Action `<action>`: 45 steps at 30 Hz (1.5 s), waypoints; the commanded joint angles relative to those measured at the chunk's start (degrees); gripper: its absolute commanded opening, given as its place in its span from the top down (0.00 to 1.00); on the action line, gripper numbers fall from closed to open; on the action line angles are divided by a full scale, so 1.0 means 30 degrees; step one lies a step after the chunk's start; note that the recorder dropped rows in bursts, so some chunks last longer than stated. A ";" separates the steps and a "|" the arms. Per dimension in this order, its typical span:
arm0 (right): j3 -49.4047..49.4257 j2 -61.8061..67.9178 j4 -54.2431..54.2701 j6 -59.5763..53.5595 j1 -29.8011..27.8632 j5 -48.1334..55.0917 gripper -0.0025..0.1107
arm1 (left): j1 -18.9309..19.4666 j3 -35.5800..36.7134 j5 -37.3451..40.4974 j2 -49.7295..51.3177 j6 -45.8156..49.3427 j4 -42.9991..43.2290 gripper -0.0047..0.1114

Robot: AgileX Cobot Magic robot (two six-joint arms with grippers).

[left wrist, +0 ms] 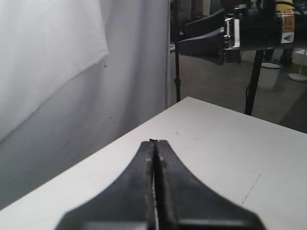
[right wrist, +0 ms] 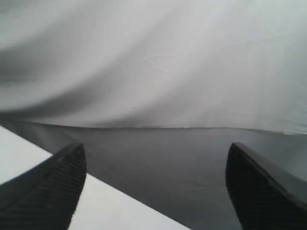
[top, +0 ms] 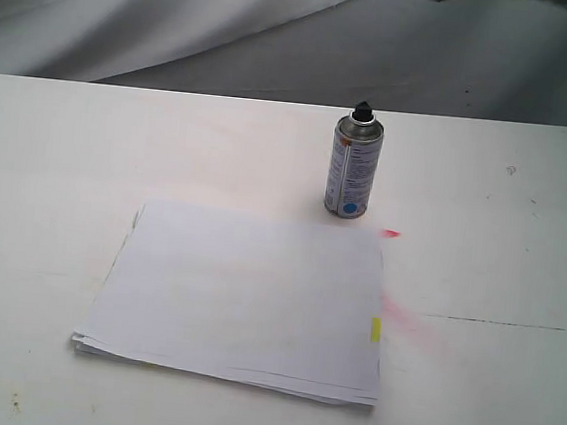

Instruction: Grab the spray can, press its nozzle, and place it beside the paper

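Note:
The silver spray can (top: 353,169) stands upright on the white table, just behind the far right corner of the paper (top: 245,294). Its black nozzle (top: 362,111) tops the domed rim, and a blue dot shows near its base. The paper is a flat white stack with a yellow tab (top: 376,330) on its right edge. Only my left gripper appears in the exterior view. In the left wrist view my left gripper (left wrist: 155,142) is shut and empty over a table edge. In the right wrist view my right gripper (right wrist: 156,153) is open, its fingers (right wrist: 53,187) wide apart, facing a white curtain.
Pink marks (top: 409,320) stain the table (top: 467,391) right of the paper, with a red speck (top: 391,233) near the can. A white curtain (top: 182,12) hangs behind the table. The other arm (left wrist: 249,31) and stand legs (left wrist: 252,81) show beyond the table in the left wrist view.

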 commanded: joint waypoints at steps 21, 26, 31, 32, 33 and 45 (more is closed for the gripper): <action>0.3358 -1.7736 1.7951 -1.0625 0.3700 2.0580 0.98 | -0.2758 0.3829 -0.3337 -1.6120 -1.5878 1.0933 0.96; 0.6815 -2.1782 1.9248 -1.0824 0.3700 1.7810 0.98 | -0.2758 0.6166 -0.7504 -1.8618 -1.6773 1.0612 0.96; 1.1528 -2.3125 2.2025 -1.3119 0.3700 1.2121 0.98 | -0.2758 0.9712 -1.0121 -1.8611 -1.4418 0.6767 0.96; 1.2556 -2.3089 2.2855 -1.4087 0.3700 1.0693 0.98 | -0.2758 1.0359 -1.0539 -1.8528 -1.3197 0.5522 0.96; 1.3600 -2.2989 2.3514 -1.4809 0.3700 0.9074 0.98 | -0.2758 1.0953 -1.0930 -1.8408 -1.1767 0.4123 0.96; 1.8994 -1.9800 2.6419 -1.6273 0.3700 0.0920 0.98 | -0.2758 1.2718 -1.2177 -1.6611 -0.3514 -0.3359 0.96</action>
